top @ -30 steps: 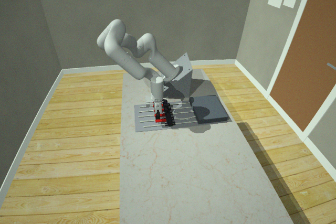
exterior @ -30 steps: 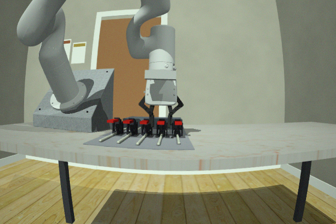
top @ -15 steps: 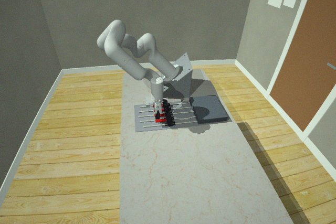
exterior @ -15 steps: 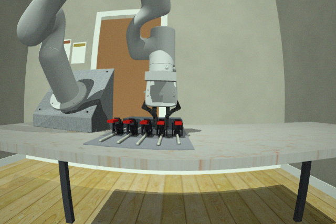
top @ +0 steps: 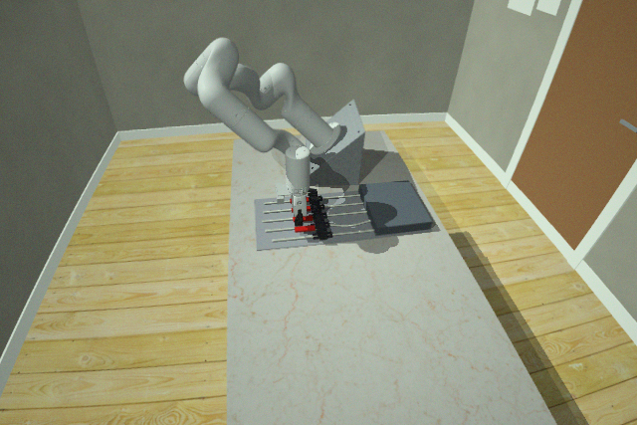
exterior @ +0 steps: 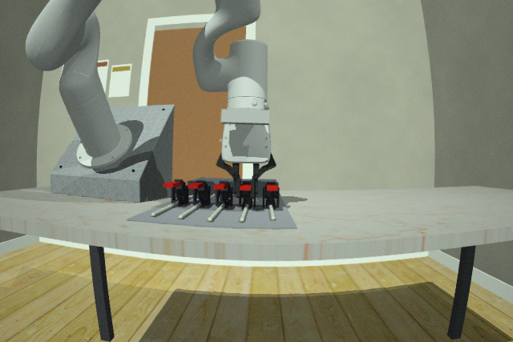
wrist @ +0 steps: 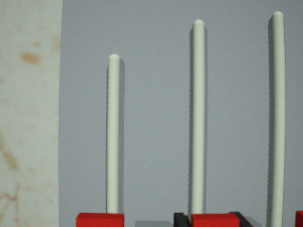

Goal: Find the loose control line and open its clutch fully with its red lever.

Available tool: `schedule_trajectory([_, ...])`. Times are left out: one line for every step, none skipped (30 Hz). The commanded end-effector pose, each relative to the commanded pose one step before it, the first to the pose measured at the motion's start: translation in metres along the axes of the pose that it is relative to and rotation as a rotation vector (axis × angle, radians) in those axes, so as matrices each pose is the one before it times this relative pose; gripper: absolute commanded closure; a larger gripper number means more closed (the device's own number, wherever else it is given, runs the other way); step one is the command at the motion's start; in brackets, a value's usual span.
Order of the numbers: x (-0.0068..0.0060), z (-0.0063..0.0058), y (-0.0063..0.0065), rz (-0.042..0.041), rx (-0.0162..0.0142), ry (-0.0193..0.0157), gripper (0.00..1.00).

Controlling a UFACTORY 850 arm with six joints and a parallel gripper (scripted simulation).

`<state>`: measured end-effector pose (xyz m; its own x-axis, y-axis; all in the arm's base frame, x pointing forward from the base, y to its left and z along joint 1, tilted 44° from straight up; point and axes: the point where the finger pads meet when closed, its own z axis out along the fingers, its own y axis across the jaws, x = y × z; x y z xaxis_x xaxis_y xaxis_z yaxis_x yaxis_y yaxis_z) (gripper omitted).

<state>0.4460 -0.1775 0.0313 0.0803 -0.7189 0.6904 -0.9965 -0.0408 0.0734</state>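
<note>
Red lever (exterior: 245,187) 2nd from mat edge, gripper (exterior: 246,181) pinching it, neighbours close.

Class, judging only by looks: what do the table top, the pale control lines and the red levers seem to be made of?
Table top: looks like polished marble or a marble laminate, pale with rusty veins. Control lines: smooth, matte off-white rods with rounded tips, likely plastic or coated cord. Red levers: flat-sided blocks of even matte red, probably painted or moulded plastic. The claw is shut on one lever.
</note>
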Motion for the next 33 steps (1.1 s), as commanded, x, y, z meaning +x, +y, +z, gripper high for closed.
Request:
schedule_trajectory([0.00004, -0.00032, -0.00013, 0.00003, 0.00038, 0.00032, 1.00])
schedule_trajectory([0.00000, 0.00000, 0.00000, 0.00000, 0.00000, 0.00000, 1.00])
schedule_trajectory([0.00000, 0.00000, 0.00000, 0.00000, 0.00000, 0.00000, 1.00])
schedule_trajectory([0.00000, 0.00000, 0.00000, 0.00000, 0.00000, 0.00000, 1.00])
schedule_trajectory([0.00000, 0.00000, 0.00000, 0.00000, 0.00000, 0.00000, 1.00])
schedule_trajectory([0.00000, 0.00000, 0.00000, 0.00000, 0.00000, 0.00000, 1.00])
schedule_trajectory([0.00000, 0.00000, 0.00000, 0.00000, 0.00000, 0.00000, 1.00])
schedule_trajectory([0.00000, 0.00000, 0.00000, 0.00000, 0.00000, 0.00000, 1.00])
schedule_trajectory([-0.00003, -0.00012, 0.00000, 0.00000, 0.00000, 0.00000, 1.00])
schedule_trajectory([0.00000, 0.00000, 0.00000, 0.00000, 0.00000, 0.00000, 1.00])
schedule_trajectory([0.00000, 0.00000, 0.00000, 0.00000, 0.00000, 0.00000, 1.00])
schedule_trajectory([-0.00015, -0.00067, 0.00000, 0.00000, 0.00000, 0.00000, 1.00])
schedule_trajectory([-0.00031, -0.00139, 0.00001, 0.00000, 0.00000, -0.00001, 1.00])
schedule_trajectory([-0.00043, -0.00194, 0.00001, 0.00000, 0.00000, -0.00001, 1.00])
schedule_trajectory([-0.00046, -0.00213, 0.00000, 0.00000, 0.00000, 0.00000, 1.00])
schedule_trajectory([-0.00042, -0.00192, 0.00000, 0.00000, 0.00000, 0.00000, 1.00])
schedule_trajectory([-0.00030, -0.00137, 0.00000, 0.00000, 0.00000, 0.00000, 1.00])
schedule_trajectory([-0.00015, -0.00067, 0.00000, 0.00000, 0.00000, 0.00000, 1.00])
schedule_trajectory([-0.00003, -0.00012, 0.00000, 0.00000, 0.00000, 0.00000, 1.00])
schedule_trajectory([-0.00004, -0.00012, 0.00000, 0.00000, 0.00000, 0.00000, 1.00])
schedule_trajectory([-0.00023, -0.00065, 0.00000, 0.00000, 0.00000, 0.00000, 1.00])
schedule_trajectory([-0.00048, -0.00134, 0.00000, 0.00000, 0.00000, 0.00000, 1.00])
schedule_trajectory([-0.00067, -0.00187, 0.00000, 0.00000, 0.00000, 0.00000, 1.00])
schedule_trajectory([-0.00074, -0.00206, 0.00000, 0.00000, 0.00000, 0.00000, 1.00])
schedule_trajectory([-0.00066, -0.00185, 0.00000, 0.00000, 0.00000, 0.00000, 1.00])
schedule_trajectory([-0.00047, -0.00132, 0.00000, 0.00000, 0.00000, 0.00000, 1.00])
schedule_trajectory([0.00000, 0.00000, 0.00000, 0.00000, 0.00000, 0.00000, 1.00])
schedule_trajectory([0.00000, 0.00000, 0.00000, 0.00000, 0.00000, 0.00000, 1.00])
schedule_trajectory([-0.00023, -0.00064, 0.00000, 0.00000, 0.00000, 0.00000, 1.00])
schedule_trajectory([-0.00004, -0.00011, 0.00000, 0.00000, 0.00000, 0.00000, 1.00])
schedule_trajectory([-0.00006, -0.00011, 0.00000, 0.00000, 0.00000, 0.00000, 1.00])
schedule_trajectory([-0.00032, -0.00061, 0.00000, 0.00000, 0.00000, 0.00000, 1.00])
schedule_trajectory([-0.00065, -0.00126, 0.00000, 0.00000, 0.00000, 0.00000, 1.00])
